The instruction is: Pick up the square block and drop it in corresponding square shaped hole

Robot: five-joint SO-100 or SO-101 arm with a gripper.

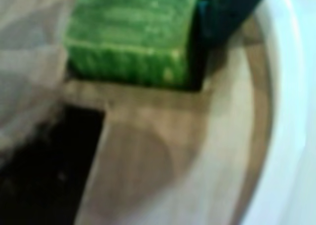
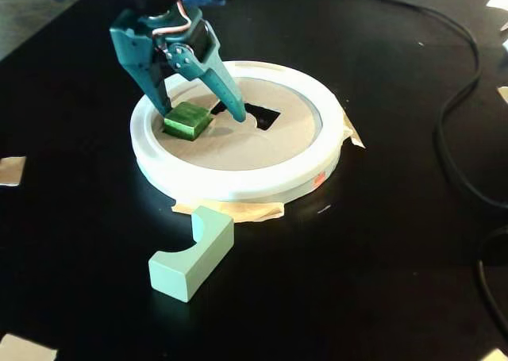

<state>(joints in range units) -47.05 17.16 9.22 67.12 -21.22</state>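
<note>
Here, in the fixed view, the teal end effector (image 2: 203, 117) reaches down from 12 o'clock onto the round tan board (image 2: 270, 143), its two fingers spread apart. The square block (image 2: 187, 120), dark green and mottled, sits at the board's 9 o'clock side, between the fingers: the left finger (image 2: 157, 91) comes down just beside its far-left edge, while the right finger (image 2: 228, 95) stands clear of it, tip resting near the board's centre. So the end effector is released, gripping nothing.

The block appears partly sunk into the square shaped hole (image 1: 197, 76); in the wrist view a thin dark gap shows along its right and lower edges, and its top stands above the board surface. Whether it is fully seated cannot be told; the wrist view is blurred.

The larger dark cut-out (image 2: 262, 115) with a curved edge lies just past the right fingertip, toward 1 o'clock of the board's centre. In the wrist view it is probably the black opening at 7 o'clock.

A white plastic rim (image 2: 238, 182) rings the board. Tan tape (image 2: 246, 211) pokes out from under it at 6 o'clock and 3 o'clock.

The pale mint block (image 2: 193, 254) with a curved notch lies on the black desk (image 2: 381, 282), close beside the ring at 6 o'clock. A black cable (image 2: 452, 99) runs along the desk's right side
</note>
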